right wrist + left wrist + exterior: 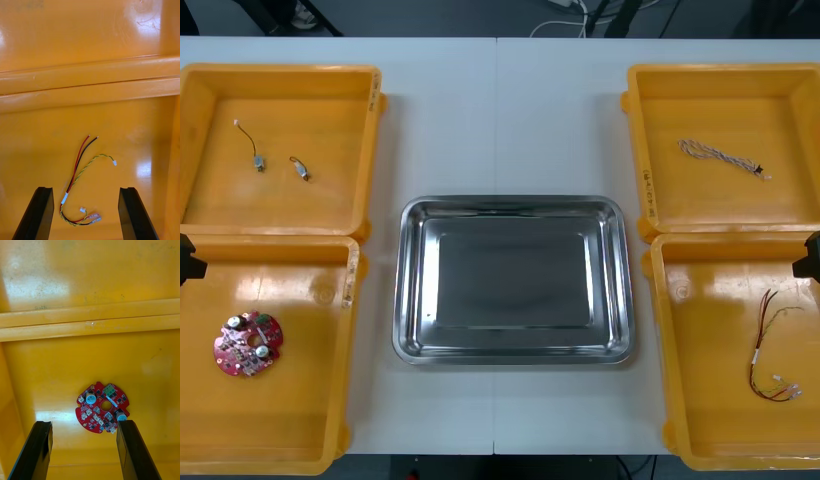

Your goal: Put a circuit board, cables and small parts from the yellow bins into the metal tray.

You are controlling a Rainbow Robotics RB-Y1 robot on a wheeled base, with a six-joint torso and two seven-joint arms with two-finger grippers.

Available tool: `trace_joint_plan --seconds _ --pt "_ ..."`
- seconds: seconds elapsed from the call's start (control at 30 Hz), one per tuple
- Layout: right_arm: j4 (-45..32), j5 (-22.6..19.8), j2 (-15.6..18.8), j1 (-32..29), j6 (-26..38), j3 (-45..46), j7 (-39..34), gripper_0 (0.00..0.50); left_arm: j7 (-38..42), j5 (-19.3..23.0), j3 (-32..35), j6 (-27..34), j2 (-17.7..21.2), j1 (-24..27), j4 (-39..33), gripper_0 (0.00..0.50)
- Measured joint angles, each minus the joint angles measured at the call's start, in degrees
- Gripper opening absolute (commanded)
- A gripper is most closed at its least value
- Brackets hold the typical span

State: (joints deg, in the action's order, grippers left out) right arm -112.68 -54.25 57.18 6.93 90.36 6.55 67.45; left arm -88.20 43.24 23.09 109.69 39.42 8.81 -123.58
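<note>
Shiny metal tray [408, 290] lies bare, first pickup pending: left fingers [39, 450] spread above the round red circuit board [102, 407] in the near-left yellow bin [290, 290], right fingers [133, 213] spread above the near-right red-and-yellow cable [77, 180]; next move, seemingly, descend and pinch.

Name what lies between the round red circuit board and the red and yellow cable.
Front view: the shiny metal tray, bare inside, lies between them. The open left gripper points at the board, the open right gripper at the cable.
</note>
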Motion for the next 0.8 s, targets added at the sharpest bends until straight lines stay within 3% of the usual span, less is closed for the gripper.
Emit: trace_joint_plan --seconds 0.8 --pt "0.0 0.0 0.0 0.0 0.0 0.0 0.0 0.5 0.0 0.0 0.0 0.0 0.0 0.0 0.0 0.5"
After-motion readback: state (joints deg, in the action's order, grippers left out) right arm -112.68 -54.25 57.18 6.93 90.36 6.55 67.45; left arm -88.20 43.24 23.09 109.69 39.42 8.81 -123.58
